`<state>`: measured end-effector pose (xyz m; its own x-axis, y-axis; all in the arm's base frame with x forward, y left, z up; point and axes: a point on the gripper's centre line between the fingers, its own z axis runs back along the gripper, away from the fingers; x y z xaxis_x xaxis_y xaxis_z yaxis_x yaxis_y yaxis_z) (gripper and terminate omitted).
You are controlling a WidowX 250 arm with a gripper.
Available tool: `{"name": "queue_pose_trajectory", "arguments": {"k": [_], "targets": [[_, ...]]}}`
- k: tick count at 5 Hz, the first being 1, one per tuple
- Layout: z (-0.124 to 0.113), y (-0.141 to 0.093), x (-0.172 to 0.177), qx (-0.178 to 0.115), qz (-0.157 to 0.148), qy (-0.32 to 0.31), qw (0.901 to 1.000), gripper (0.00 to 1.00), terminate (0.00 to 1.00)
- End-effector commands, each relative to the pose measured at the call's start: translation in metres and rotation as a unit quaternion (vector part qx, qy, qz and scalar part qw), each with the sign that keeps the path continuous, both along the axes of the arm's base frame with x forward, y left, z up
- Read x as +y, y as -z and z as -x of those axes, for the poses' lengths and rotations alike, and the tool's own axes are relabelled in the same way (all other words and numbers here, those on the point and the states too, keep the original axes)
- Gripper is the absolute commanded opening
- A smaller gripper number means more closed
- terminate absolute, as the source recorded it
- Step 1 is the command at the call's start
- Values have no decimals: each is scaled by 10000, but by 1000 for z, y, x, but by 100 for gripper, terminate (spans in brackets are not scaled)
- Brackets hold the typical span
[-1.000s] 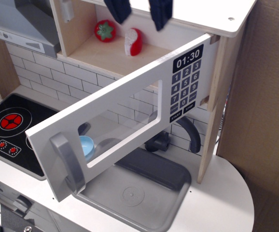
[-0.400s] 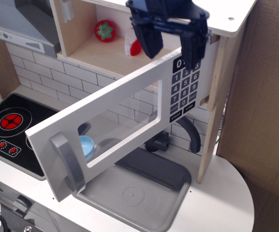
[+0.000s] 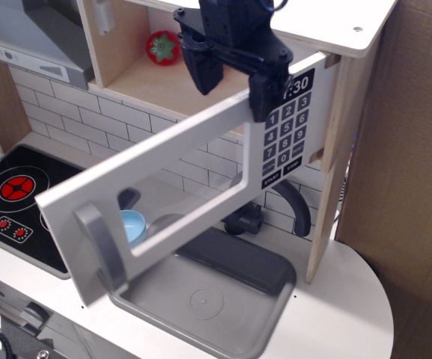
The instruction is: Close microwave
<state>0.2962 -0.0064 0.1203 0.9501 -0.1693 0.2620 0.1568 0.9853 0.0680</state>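
The toy microwave point(image 3: 164, 82) is a light-wood box at the top. Its wide white door point(image 3: 186, 172) stands swung open toward me, with a clear window, a grey curved handle point(image 3: 100, 250) at its free end and a black keypad point(image 3: 285, 131) by the hinge. My dark blue gripper point(image 3: 232, 81) hangs open at the door's top edge near the keypad. One finger point(image 3: 202, 69) is behind the door, the other finger point(image 3: 264, 93) is in front over the keypad's clock. A red tomato point(image 3: 162, 47) lies inside the microwave.
A grey slanted range hood point(image 3: 29, 37) is at the top left. A black stove top point(image 3: 14, 202) lies at the left. A grey sink point(image 3: 216, 299) with a dark faucet point(image 3: 294, 209) sits under the door, a blue cup point(image 3: 132, 224) beside it. A cardboard wall point(image 3: 410, 172) stands right.
My gripper has come down from the top of the frame and moved left to straddle the door's top edge. The door has swung slightly. The red-and-white item inside is now hidden.
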Motion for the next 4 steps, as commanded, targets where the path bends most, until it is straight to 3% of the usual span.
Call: {"name": "queue_pose_trajectory", "arguments": {"k": [1, 2, 3, 4], "targets": [[6, -19, 42, -242, -485, -239, 9982, 100, 0], [13, -21, 63, -486, -895, -390, 9940, 100, 0], [20, -36, 71, -264, -1062, -1219, 9865, 100, 0], [30, -50, 50, 51, -1186, -2137, 9696, 100, 0]]}}
